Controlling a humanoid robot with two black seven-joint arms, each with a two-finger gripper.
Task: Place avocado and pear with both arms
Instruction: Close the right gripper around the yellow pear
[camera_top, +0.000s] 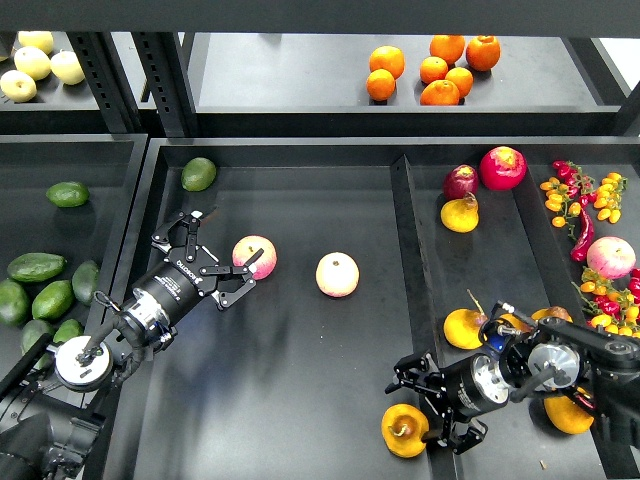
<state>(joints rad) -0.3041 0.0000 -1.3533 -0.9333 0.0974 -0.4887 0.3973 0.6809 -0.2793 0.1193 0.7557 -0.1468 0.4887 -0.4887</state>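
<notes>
L gripper (222, 262) is wide open, nothing held; a pink-yellow apple (254, 256) sits right at its fingertips, 2nd apple (337, 274) just beyond. Risk: L grabs apple by mistake. Dark avocado (36, 267) is well off to its left in the next bin, across the divider wall (130, 215).

R gripper (432, 405) open, empty, pear (405, 430) touching/just below-left of its fingers; could roll. Ridge (408, 240) above R; open floor between arms.

Seven oranges (440, 68), three pink-and-yellow apples (337, 274), three pale apples (32, 63) on shelves.
</notes>
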